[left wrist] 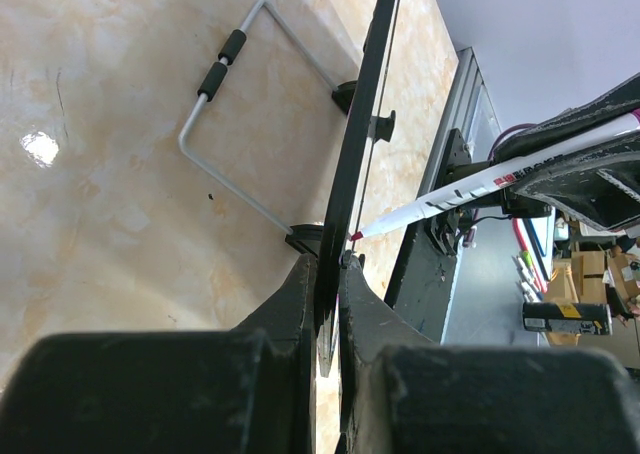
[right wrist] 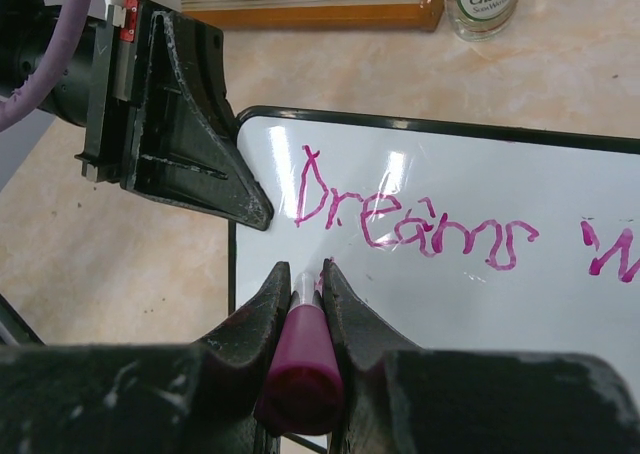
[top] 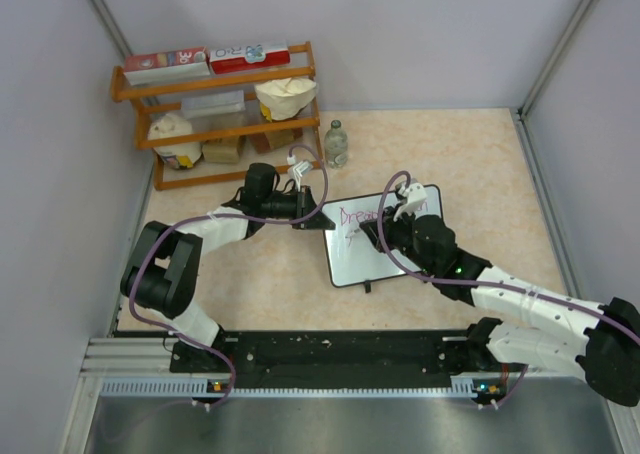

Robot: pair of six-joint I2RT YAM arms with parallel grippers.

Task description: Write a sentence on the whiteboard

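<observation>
The whiteboard (top: 355, 259) lies mid-table, black-framed; in the right wrist view (right wrist: 480, 314) it carries the sentence (right wrist: 415, 224) in pink marker, reading "Dreams" and the start of a "w" at the right edge. The writing also shows faintly in the top view (top: 362, 215). My left gripper (top: 308, 217) is shut on the board's left edge, which appears edge-on in the left wrist view (left wrist: 355, 144) between the fingers (left wrist: 300, 294). My right gripper (right wrist: 305, 269) is shut on a pink marker (right wrist: 300, 364). The marker's tip (left wrist: 356, 236) touches the board below the "D".
A wooden shelf (top: 220, 114) with boxes and bags stands at the back left. A water bottle (top: 336, 144) stands beside it, just behind the board. The board's wire stand (left wrist: 215, 124) lies on the tabletop. Walls close both sides.
</observation>
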